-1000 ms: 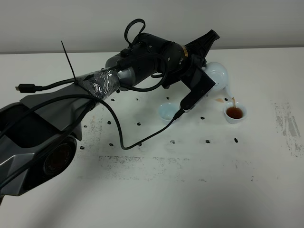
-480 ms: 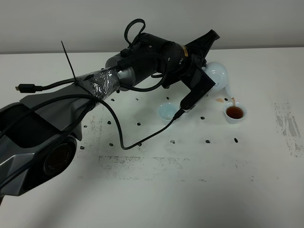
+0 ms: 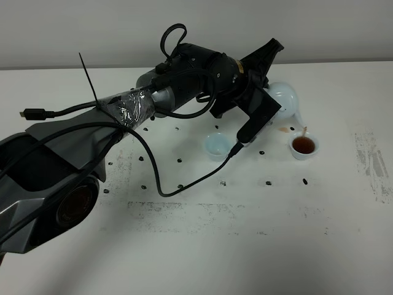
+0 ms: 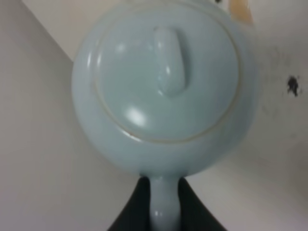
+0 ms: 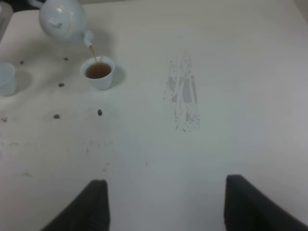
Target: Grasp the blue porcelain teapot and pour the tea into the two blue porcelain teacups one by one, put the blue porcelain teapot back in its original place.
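The left gripper (image 4: 162,192) pinches the handle of the blue porcelain teapot (image 3: 284,95), tilted at upper right so that tea falls into the right teacup (image 3: 303,146); the centre teacup (image 3: 216,145) is empty; the right gripper (image 5: 166,187) is spread, idle

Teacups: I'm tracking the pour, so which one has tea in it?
The teacup under the spout of the pale blue teapot holds brown tea; the other teacup looks empty.

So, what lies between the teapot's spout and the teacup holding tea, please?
A thin brown stream of tea joins the teapot to that teacup, clearest in the right wrist view.
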